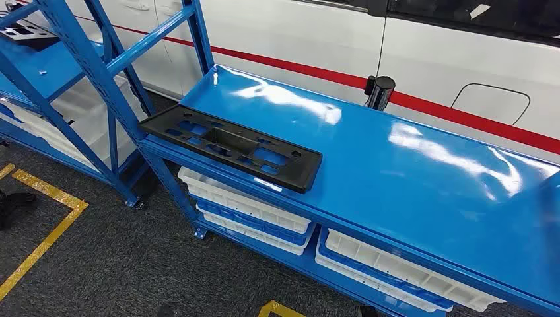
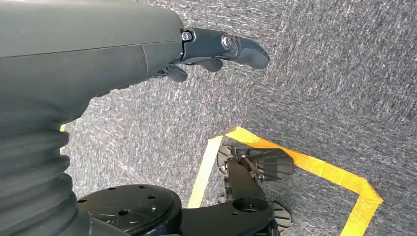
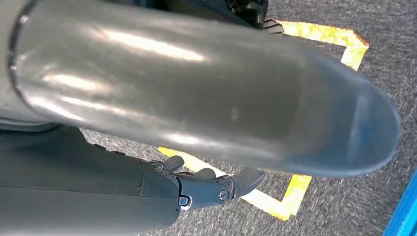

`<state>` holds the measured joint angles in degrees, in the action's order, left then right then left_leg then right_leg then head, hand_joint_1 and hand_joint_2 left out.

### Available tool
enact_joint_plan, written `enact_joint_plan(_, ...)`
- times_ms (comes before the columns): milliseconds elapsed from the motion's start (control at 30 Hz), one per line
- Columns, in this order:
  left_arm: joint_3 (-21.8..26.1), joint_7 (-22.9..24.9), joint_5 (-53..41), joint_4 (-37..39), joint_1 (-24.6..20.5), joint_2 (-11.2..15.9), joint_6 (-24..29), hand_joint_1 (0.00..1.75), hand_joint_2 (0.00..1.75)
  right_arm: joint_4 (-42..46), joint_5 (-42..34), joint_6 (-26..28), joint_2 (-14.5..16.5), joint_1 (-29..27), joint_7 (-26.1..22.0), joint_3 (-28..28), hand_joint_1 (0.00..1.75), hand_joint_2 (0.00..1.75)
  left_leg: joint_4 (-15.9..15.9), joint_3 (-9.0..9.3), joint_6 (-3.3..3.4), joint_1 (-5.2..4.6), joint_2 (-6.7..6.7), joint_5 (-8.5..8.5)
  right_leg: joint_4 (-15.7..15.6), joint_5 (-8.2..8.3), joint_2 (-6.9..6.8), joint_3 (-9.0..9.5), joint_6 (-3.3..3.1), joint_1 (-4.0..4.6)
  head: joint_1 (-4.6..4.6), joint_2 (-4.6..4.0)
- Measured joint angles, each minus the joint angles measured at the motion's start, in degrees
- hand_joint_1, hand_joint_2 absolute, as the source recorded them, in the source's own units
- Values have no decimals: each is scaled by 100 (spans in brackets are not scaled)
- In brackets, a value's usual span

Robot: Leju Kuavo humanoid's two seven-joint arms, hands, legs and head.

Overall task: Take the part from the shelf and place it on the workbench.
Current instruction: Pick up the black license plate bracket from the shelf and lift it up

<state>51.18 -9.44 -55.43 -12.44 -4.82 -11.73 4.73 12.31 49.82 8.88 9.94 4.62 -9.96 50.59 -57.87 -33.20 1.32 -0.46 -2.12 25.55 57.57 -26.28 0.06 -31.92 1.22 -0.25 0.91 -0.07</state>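
- Part (image 1: 231, 146): flat black perforated panel, lying on the blue shelf (image 1: 409, 165) top, at its left end; one corner overhangs the front edge beside the upright (image 1: 109, 92). Long axis runs from the far left toward the near right, roughly parallel to the shelf's front edge.
- Left hand (image 2: 216, 49): hanging over the carpet, holding nothing, fingers loosely extended and apart.
- Right hand (image 3: 211, 184): likewise low over the carpet, holding nothing, fingers apart.
- Relation: part lies above and ahead of both hands, left of the head view's centre; judged nearer the left hand.
- Bins (image 1: 244, 205): white, stacked beneath.
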Motion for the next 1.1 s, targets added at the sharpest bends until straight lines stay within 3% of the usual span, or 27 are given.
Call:
enact_joint_plan(167, 8, 0, -2, 0, 0, 2, -1, 0, 175, 0, -33, -17, 2, 0, -13, 20, 0, 0, -11, -4, 13, -23, -1, 6, -7, 5, 0, 1, 10, -25, 0, 0)
enact_joint_plan(333, 47, 1, -11, 0, 2, 7, 0, 0, 175, 0, -70, -62, 14, 5, -27, 66, 0, 0, -33, -15, 84, -55, -2, 25, -32, 22, 0, 7, 44, -55, 4, 0)
enact_joint_plan(400, 51, 0, -14, 0, 1, 5, -1, 0, 175, 0, -78, -64, 15, 9, -33, 81, 0, 0, 51, 22, 135, -16, 10, -21, 13, -9, -1, -25, 68, -38, 2, 0)
enact_joint_plan(467, 53, 0, -21, 0, -1, 4, -1, 0, 175, 0, -86, -65, 14, 14, -38, 93, 0, 0, 135, 62, 183, 33, 32, -72, 384, -206, -1, -208, 60, -27, -17, 0)
enact_joint_plan(533, 55, 0, -27, 0, -2, 4, -1, 0, 175, -1, -91, -67, 11, 13, -39, 98, 0, 0, 143, 60, 196, 38, 52, -81, 1128, -517, 0, -573, 41, -46, -32, 0)
enact_joint_plan(600, 57, -2, -29, 0, 1, 3, -2, 0, 175, -1, -93, -69, 5, 3, -39, 103, 0, 0, 140, 51, 188, 44, 62, -77, 1574, -637, -2, -807, 91, -74, -31, 0)
enact_joint_plan(633, 57, -3, -28, 1, 2, 3, -3, 0, 175, -2, -93, -70, 3, -1, -39, 104, 0, 0, 138, 51, 177, 53, 64, -75, 1467, -564, -3, -759, 145, -90, -33, 0)
enact_joint_plan(700, 58, -5, -28, 1, 1, 3, -6, 0, 175, -1, -92, -72, -3, 6, -39, 107, 0, 0, 124, 58, 127, 71, 64, -67, 695, -267, -17, -363, 259, -134, -36, 0)
enact_joint_plan(733, 59, -6, -29, 1, 1, 4, -7, 0, 175, -2, -91, -73, -1, 15, -39, 108, 0, 0, 109, 59, 84, 65, 65, -53, 316, -138, -21, -170, 274, -140, -43, 0)
enact_joint_plan(800, 61, -9, -30, -2, 2, 8, -7, 0, 175, -2, -91, -76, 4, 31, -39, 110, 0, 0, 86, 60, -4, 46, 67, -27, -51, -18, -15, 24, 201, -134, -37, 0)
enact_joint_plan(867, 62, -13, -31, -2, 2, 10, -7, 0, 175, -2, -91, -79, 5, 33, -39, 118, 0, 0, 83, 61, -72, 59, 72, -24, -46, 11, 2, 28, 87, -117, -23, 0)
enact_joint_plan(933, 64, -15, -30, -1, 3, 10, -5, 0, 175, -2, -89, -87, 5, 32, -40, 131, 0, 0, -55, 6, -128, 90, 99, 68, -55, 33, 2, 41, 16, -132, -10, 0)
enact_joint_plan(967, 67, -15, -30, -1, 3, 10, -5, 0, 175, -2, -87, -92, 5, 32, -41, 137, 0, 0, -292, -99, -154, 102, 117, 217, -62, 40, 0, 48, -19, -143, 2, 0)
enact_joint_plan(1033, 73, -15, -28, 0, 6, 10, -5, 0, 175, -2, -84, -99, 3, 30, -41, 144, 0, 0, -1081, -463, -195, 113, 148, 623, -62, 35, -5, 53, -65, -133, 32, 0)
enact_joint_plan(1067, 75, -15, -28, 0, 10, 10, -5, 0, 175, -2, -84, -101, 2, 27, -41, 147, 0, 0, -1461, -648, -205, 117, 155, 770, -61, 33, -5, 54, -73, -125, 34, 0)
enact_joint_plan(1100, 76, -15, -28, 0, 15, 10, -5, 0, 175, -2, -84, -102, 1, 22, -41, 150, 0, 0, -1669, -753, -208, 120, 158, 806, -60, 31, -2, 57, -75, -120, 35, 0)
